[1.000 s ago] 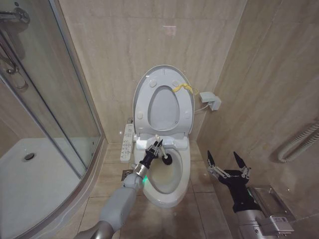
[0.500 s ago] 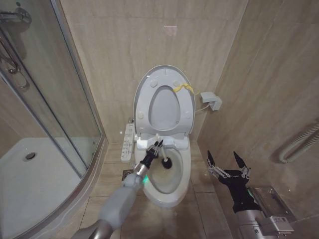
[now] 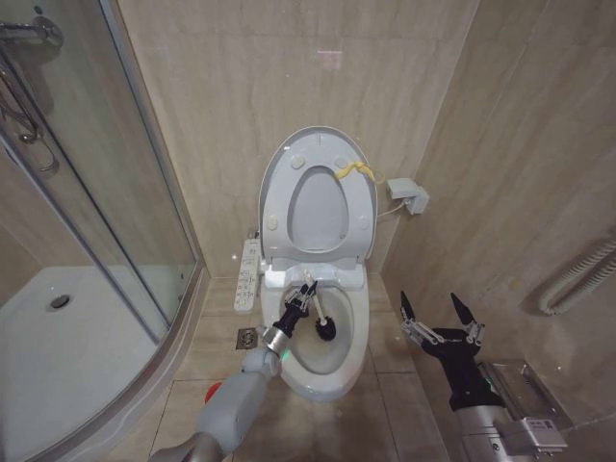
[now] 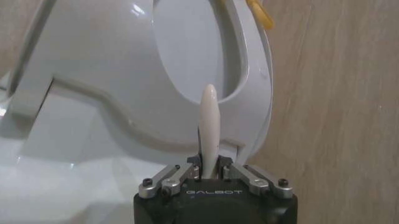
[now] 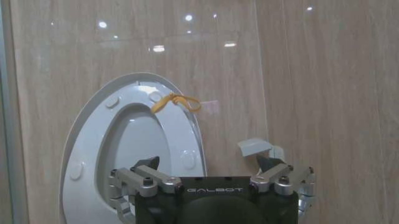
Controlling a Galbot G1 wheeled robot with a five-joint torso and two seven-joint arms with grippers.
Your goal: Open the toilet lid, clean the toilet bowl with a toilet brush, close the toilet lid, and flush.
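Since 1 s ago: left end effector (image 3: 306,298) has pulled back and down toward the robot, and the brush head has slid from the rear of the bowl toward the middle, a bit deeper. A red round object (image 3: 215,392) on the floor is now uncovered beside the left forearm. Camera has shifted slightly; the toilet itself hasn't moved.

Current state:
- Left end effector clenched on the toilet brush (image 3: 320,321), gripping the white stick near its upper end. In the left wrist view the handle tip (image 4: 208,126) pokes out between the closed fingers (image 4: 167,179), so the hold looks centred and firm.
- Black bristle head sits inside the toilet bowl (image 3: 351,358), near the middle. Handle is angled down and forward, which I read as keeping the bristles pressed on the ceramic while the arm stays above the rim.
- Toilet lid (image 3: 276,171) is fully up, leaning back on the wall with the seat raised against it, yellow strap (image 3: 352,170) at its upper rim. That leaves the bowl open for scrubbing.
- Right end effector (image 3: 442,318) released, fingers spread, parked right of the toilet, well apart from it. Idle.

Judgement: mid-scrub. Lid close and flush are not yet done.
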